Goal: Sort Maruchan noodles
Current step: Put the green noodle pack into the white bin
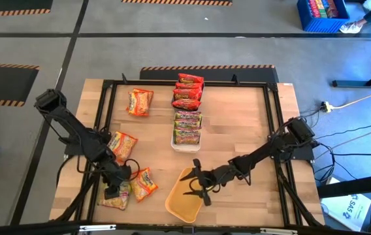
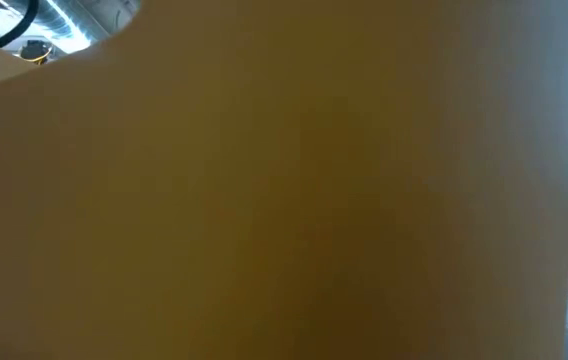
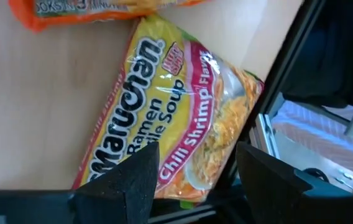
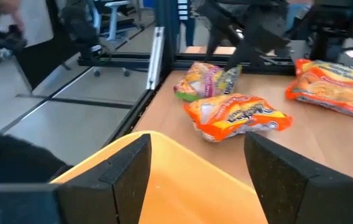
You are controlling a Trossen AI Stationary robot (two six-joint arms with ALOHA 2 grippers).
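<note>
On the wooden table (image 1: pixel 238 124), inside a black frame (image 1: pixel 272 117), Maruchan noodle packets are lying in two groups. Down the middle, red packets (image 1: pixel 189 90) and green-and-red packets (image 1: pixel 187 127) are sitting in a row that is running into a white tray (image 1: pixel 185 146). Toward the left side, orange-yellow packets are lying scattered: one (image 1: pixel 140 102) near the far rail, one (image 1: pixel 122 145) midway, one (image 1: pixel 144 184) nearer the front, and a Chili Shrimp packet (image 1: pixel 115 197) at the front left corner, just beside the frame's left rail. Bare wood is lying open between the middle row and the right rail.

An orange-yellow tray (image 1: pixel 184 199) is sitting at the front edge, tilted, its wall filling almost the whole low view (image 2: pixel 284 200).

Over the Chili Shrimp packet (image 3: pixel 176 118), the left gripper (image 1: pixel 113 190) is hovering with its fingers (image 3: pixel 133 180) spread, one over the packet's end; whether they are touching it cannot be told.

Over the tray's far rim (image 4: pixel 183 168), the right gripper (image 1: pixel 195 185) is hovering with its fingers (image 4: pixel 130 165) spread, with gaps showing, gripping nothing visible. Beyond it, an orange-yellow packet (image 4: pixel 238 115) is lying with open wood around it.
</note>
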